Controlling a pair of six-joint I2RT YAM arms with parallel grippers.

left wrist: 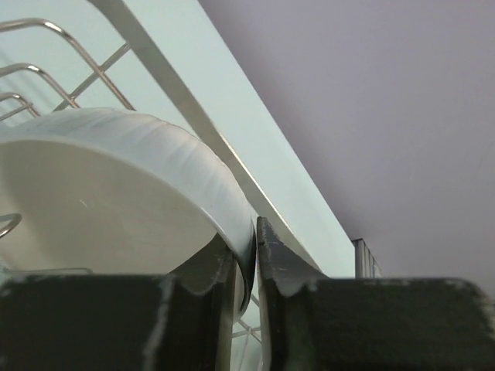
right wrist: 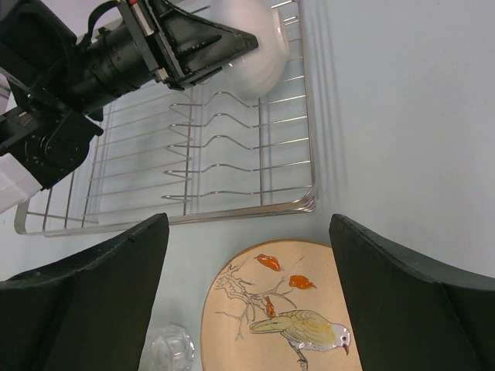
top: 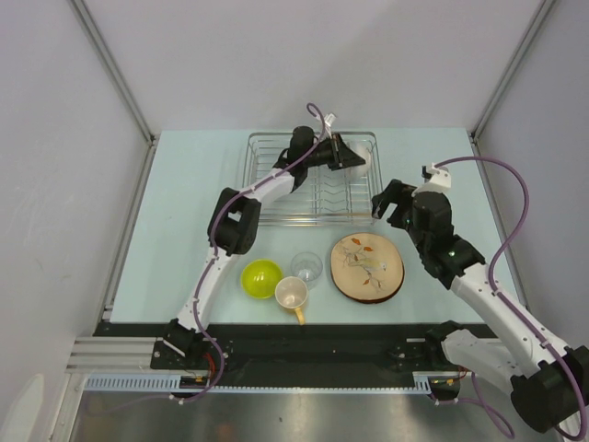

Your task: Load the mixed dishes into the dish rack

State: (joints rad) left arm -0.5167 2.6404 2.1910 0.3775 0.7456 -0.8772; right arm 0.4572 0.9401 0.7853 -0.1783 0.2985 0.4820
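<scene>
The chrome dish rack (top: 304,189) stands at the back middle of the table. My left gripper (top: 352,155) is shut on the rim of the white bowl (top: 365,164) over the rack's far right corner; the left wrist view shows the bowl (left wrist: 116,193) pinched between the fingers. My right gripper (top: 385,201) is open and empty, between the rack and the wooden plate (top: 366,265) with its bird-and-leaf drawing. A dark-brown edge (top: 370,298) shows under that plate. The lime-green bowl (top: 260,277), clear glass (top: 306,267) and yellow-orange mug (top: 293,295) sit at the front.
The right wrist view shows the rack (right wrist: 193,154), the white bowl (right wrist: 259,46), the wooden plate (right wrist: 286,309) and the glass (right wrist: 166,352) below my open fingers (right wrist: 100,294). Grey walls close in the table on both sides and at the back.
</scene>
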